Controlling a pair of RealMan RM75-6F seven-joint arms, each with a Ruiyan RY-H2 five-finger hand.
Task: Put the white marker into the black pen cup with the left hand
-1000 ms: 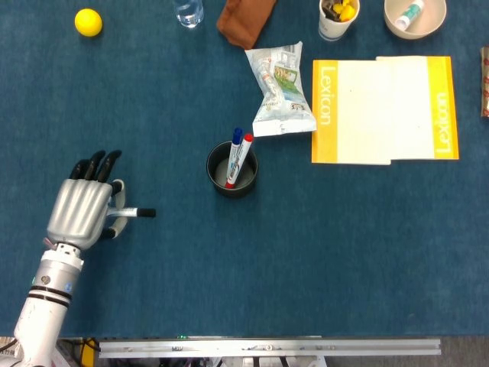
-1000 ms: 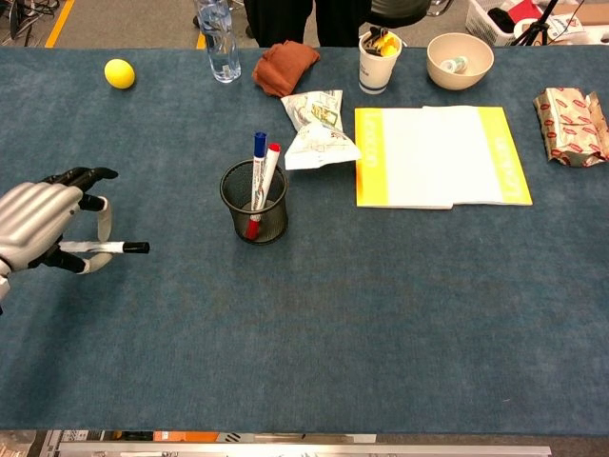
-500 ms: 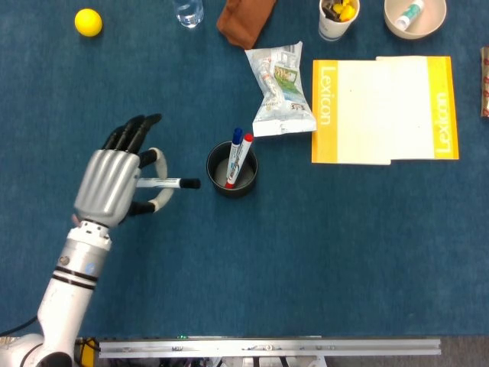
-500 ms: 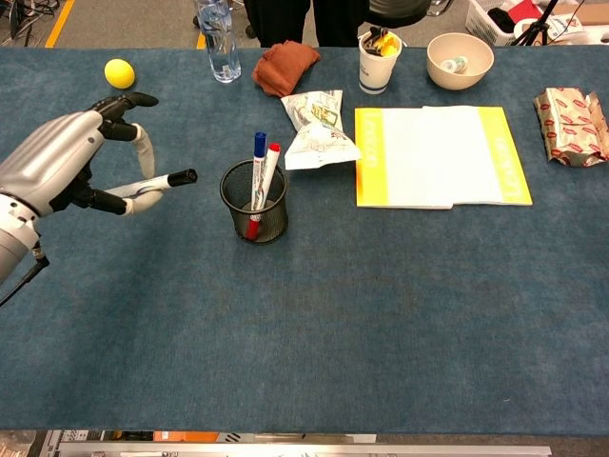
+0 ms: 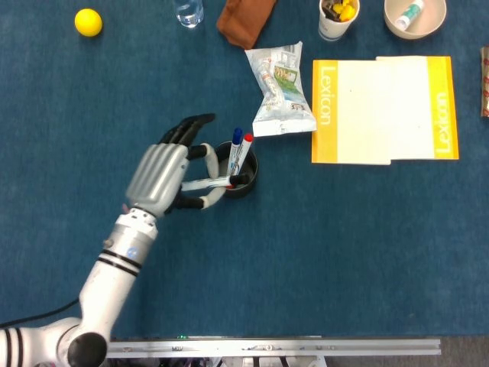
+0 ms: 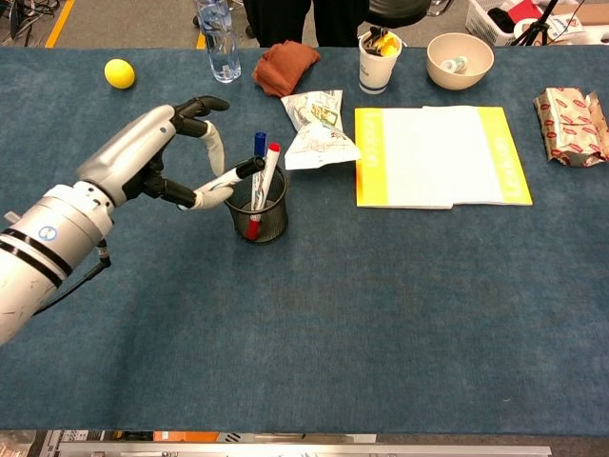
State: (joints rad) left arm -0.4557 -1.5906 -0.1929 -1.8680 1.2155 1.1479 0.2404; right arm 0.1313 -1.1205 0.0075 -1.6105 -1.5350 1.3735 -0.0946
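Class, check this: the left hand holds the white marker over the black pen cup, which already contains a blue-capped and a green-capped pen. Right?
Not quite. In the head view, the second pen in the black pen cup is red-capped, beside the blue-capped pen. The left hand holds the white marker.

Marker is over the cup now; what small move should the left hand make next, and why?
Probably tip it cap-down, then release. The left hand pinches the white marker with the black cap nearly level above the round black mesh pen cup, its cap over the opening.
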